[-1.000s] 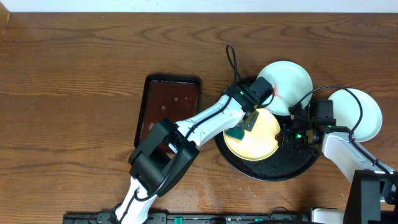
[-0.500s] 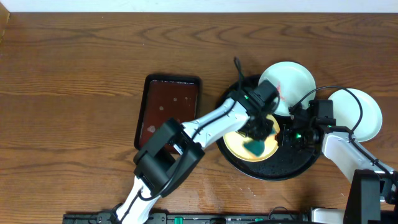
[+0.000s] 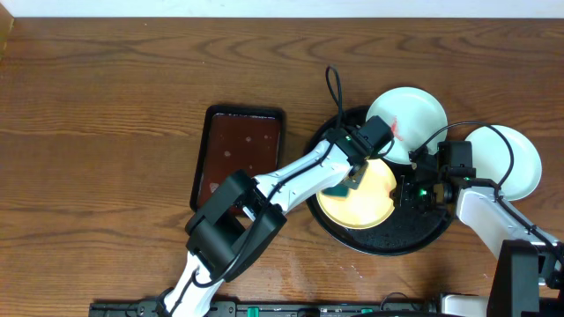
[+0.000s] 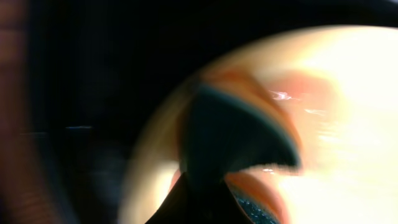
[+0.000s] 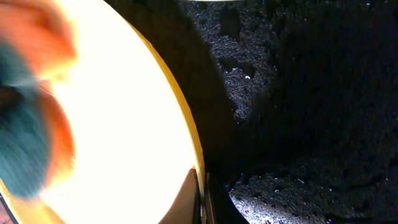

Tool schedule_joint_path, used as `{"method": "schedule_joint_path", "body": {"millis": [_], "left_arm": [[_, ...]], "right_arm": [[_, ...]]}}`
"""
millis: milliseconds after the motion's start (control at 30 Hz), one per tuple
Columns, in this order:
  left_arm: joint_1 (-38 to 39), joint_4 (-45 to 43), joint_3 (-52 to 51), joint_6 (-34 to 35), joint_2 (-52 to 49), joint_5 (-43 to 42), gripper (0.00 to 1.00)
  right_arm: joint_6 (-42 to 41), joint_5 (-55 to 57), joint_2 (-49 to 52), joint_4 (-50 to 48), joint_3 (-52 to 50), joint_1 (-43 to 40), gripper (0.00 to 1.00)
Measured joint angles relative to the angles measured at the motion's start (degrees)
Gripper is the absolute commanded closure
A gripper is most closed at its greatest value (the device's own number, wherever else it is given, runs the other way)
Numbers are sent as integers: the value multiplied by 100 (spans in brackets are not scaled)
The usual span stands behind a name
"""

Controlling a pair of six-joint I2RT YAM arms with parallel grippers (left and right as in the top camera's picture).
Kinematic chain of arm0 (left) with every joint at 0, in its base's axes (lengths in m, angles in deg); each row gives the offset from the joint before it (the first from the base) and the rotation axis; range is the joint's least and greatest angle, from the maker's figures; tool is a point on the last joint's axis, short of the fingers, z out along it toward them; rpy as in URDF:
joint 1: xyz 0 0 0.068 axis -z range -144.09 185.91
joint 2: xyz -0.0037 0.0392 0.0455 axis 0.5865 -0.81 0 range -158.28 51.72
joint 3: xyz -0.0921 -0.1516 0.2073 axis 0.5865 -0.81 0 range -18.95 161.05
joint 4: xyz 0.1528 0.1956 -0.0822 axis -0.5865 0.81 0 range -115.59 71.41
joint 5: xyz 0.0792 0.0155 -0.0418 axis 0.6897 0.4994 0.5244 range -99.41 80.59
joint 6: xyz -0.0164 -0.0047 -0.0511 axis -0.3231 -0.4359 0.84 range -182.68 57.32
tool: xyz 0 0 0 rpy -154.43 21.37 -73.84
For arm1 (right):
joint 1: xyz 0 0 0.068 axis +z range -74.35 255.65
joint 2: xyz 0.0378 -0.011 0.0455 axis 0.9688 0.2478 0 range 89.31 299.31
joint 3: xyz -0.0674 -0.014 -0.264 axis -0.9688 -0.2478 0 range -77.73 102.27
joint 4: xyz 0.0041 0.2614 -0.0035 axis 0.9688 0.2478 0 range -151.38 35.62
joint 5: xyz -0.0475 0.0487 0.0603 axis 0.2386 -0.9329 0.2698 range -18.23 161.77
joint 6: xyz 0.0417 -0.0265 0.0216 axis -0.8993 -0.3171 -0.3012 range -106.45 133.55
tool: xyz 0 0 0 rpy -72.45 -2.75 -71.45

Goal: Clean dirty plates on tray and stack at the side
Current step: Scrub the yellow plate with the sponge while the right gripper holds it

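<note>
1. Three plates: the pale yellow plate (image 3: 366,210) lies in the glossy black tray (image 3: 388,245). A red-smeared white plate (image 3: 412,110) overlaps its far rim, and a second white plate (image 3: 522,163) sits on the table to the right.
2. My left gripper (image 3: 346,182) clamps a teal sponge (image 3: 336,188) against the yellow plate.
3. My right gripper (image 3: 409,190) is pinched on that plate's rim.
4. The brown wooden table (image 3: 106,132) holds a reddish-brown rectangular tray (image 3: 240,150) to the left. A pale wall strip (image 3: 264,7) runs beyond.

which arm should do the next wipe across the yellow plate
Left. The left gripper is shut on the teal sponge, which rests on the yellow plate in the black tray. The right gripper pinches that plate's rim, apparently steadying it.
</note>
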Motion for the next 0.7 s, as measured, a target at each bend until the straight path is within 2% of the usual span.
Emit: {"method": "schedule_joint_path", "body": {"millis": [133, 300, 367, 600, 700], "left_arm": [[111, 234, 59, 0, -7, 686, 92], [107, 450, 216, 2, -11, 588, 92], [50, 409, 216, 4, -11, 168, 92], [-136, -365, 155, 4, -92, -2142, 92], [-87, -435, 155, 0, -186, -2579, 92]], "right_arm": [[0, -20, 7, -7, 0, 20, 99], [0, -24, 9, -7, 0, 26, 99], [0, -24, 11, -7, 0, 26, 99], [0, -24, 11, -7, 0, 26, 99], [0, -15, 11, -7, 2, 26, 99]]}}
